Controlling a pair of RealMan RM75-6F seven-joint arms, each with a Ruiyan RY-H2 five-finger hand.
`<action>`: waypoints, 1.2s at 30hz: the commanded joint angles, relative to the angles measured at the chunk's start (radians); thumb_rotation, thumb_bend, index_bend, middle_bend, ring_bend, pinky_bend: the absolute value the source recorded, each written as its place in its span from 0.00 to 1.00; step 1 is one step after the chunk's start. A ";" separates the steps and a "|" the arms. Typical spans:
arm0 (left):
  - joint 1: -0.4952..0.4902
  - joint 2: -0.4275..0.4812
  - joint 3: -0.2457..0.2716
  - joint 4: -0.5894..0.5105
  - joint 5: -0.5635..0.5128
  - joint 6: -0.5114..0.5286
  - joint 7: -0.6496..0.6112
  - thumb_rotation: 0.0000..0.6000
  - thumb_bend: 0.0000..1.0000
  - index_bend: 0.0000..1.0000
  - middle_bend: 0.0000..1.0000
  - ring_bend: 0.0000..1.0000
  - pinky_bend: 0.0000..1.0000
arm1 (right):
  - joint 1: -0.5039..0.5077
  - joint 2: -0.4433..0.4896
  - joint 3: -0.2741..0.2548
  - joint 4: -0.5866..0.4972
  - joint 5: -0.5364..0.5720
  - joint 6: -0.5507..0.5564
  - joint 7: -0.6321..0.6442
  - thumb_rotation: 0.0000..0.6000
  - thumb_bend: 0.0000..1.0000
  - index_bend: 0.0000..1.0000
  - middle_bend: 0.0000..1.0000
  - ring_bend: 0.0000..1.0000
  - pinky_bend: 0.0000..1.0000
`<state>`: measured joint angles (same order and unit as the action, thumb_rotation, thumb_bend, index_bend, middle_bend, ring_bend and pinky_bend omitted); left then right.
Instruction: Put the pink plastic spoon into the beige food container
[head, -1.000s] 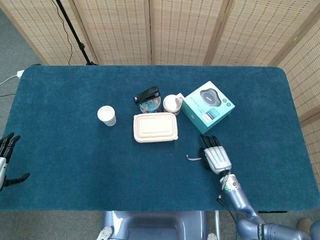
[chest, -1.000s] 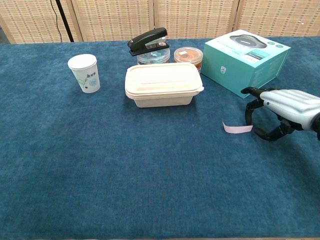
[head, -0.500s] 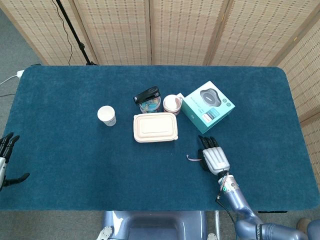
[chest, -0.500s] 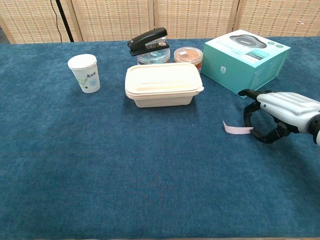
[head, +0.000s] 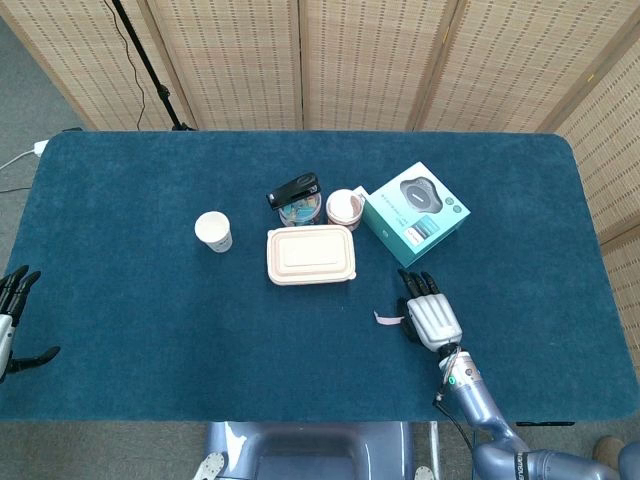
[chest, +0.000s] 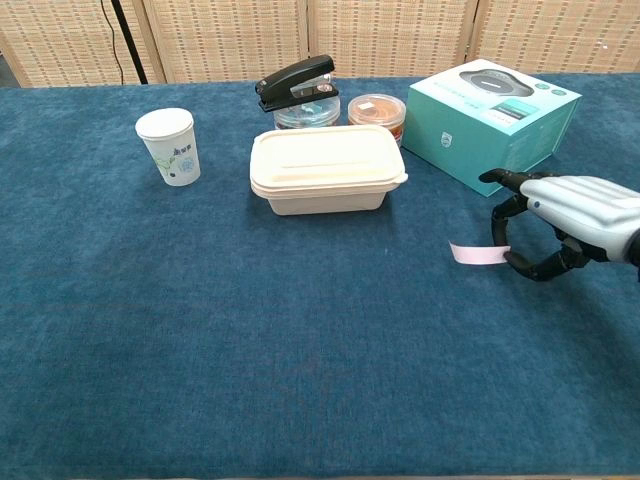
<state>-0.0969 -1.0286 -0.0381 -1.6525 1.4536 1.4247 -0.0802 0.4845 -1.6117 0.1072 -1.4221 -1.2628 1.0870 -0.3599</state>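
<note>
The pink plastic spoon (chest: 477, 254) (head: 388, 319) shows as a thin pink strip just above the blue cloth, right of centre. My right hand (chest: 563, 224) (head: 428, 314) is at its right end, and a curled finger and the thumb pinch that end. The beige food container (chest: 325, 168) (head: 310, 254) stands with its lid on, up and to the left of the spoon. My left hand (head: 12, 322) hangs off the table's left edge with fingers spread and nothing in it.
A teal box (chest: 492, 120) stands just behind my right hand. Behind the container are a black stapler on a clear tub (chest: 297, 82) and a small orange-lidded pot (chest: 377, 110). A white paper cup (chest: 168, 146) stands at the left.
My right hand slid slightly left, then back right, and the spoon shifted a little right with it. The left hand stayed where it was.
</note>
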 joint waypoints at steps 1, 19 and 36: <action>0.001 0.001 0.000 0.000 0.000 0.001 -0.001 1.00 0.00 0.00 0.00 0.00 0.00 | -0.008 0.016 -0.006 -0.021 -0.024 0.025 0.000 1.00 0.55 0.56 0.00 0.00 0.00; 0.003 0.007 0.000 -0.001 0.002 0.003 -0.021 1.00 0.00 0.00 0.00 0.00 0.00 | 0.104 0.058 0.115 -0.103 -0.175 0.116 -0.131 1.00 0.56 0.59 0.00 0.00 0.00; -0.002 0.021 -0.003 0.003 -0.006 -0.014 -0.057 1.00 0.00 0.00 0.00 0.00 0.00 | 0.312 -0.127 0.207 0.116 -0.094 0.021 -0.333 1.00 0.57 0.61 0.00 0.00 0.00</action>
<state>-0.0990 -1.0085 -0.0405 -1.6499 1.4476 1.4113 -0.1365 0.7839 -1.7206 0.3123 -1.3267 -1.3594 1.1120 -0.6759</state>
